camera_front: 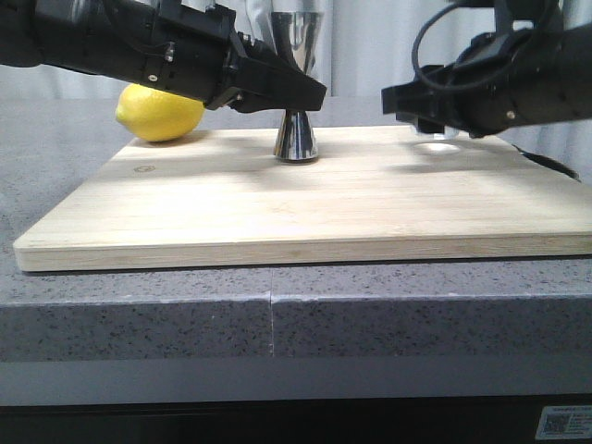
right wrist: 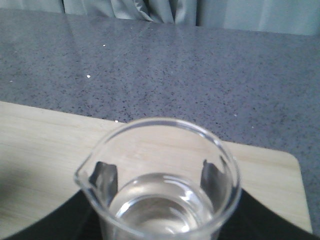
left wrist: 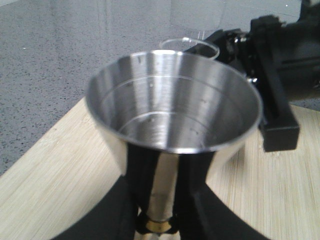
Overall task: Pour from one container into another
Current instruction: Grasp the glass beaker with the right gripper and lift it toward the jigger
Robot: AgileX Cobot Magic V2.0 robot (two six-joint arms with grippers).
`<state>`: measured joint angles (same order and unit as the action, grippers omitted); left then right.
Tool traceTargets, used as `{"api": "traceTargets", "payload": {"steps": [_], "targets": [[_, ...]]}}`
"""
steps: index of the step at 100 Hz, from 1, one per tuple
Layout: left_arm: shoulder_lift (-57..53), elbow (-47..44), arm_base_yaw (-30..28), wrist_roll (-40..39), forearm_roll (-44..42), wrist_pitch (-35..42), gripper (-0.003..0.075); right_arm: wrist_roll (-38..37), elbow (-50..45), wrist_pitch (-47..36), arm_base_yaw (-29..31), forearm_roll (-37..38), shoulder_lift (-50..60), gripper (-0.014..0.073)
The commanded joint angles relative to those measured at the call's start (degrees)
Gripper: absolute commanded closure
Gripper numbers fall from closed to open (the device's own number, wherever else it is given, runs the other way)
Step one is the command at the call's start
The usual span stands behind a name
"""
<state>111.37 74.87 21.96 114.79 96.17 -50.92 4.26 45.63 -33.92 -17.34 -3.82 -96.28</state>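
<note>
Steel jigger stands empty on my board, left gripper clamped round its waist — right gripper holds the glass cup, liquid inside, so pouring remains.

Your left arm reaches in from the left, its tool level and closed around the jigger's narrow waist. Your right arm enters from the right, its tool pointing left, fingers clasping the glass cup, held upright.
</note>
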Motion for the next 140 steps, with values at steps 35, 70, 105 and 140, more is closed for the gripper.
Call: {"api": "traceTargets", "payload": {"steps": [35, 70, 105, 140], "targets": [[-2.98, 1.64, 0.41, -0.08, 4.01, -3.34, 0.0739, 0.79, 14.87, 22.28, 0.07, 8.27, 9.55, 0.0326], [-2.98, 1.64, 0.41, -0.08, 4.01, -3.34, 0.0739, 0.79, 24.54, 33.04, -2.68, 14.01, 9.55, 0.0326], [-2.98, 1.64, 0.41, -0.08, 4.01, -3.34, 0.0739, 0.79, 29.22, 38.83, -6.95, 21.46, 9.44, 0.0326], [-2.98, 1.64, 0.41, -0.08, 4.01, -3.34, 0.0739, 0.79, 32.01, 44.27, -9.18, 26.15, 7.88, 0.0326]]}}
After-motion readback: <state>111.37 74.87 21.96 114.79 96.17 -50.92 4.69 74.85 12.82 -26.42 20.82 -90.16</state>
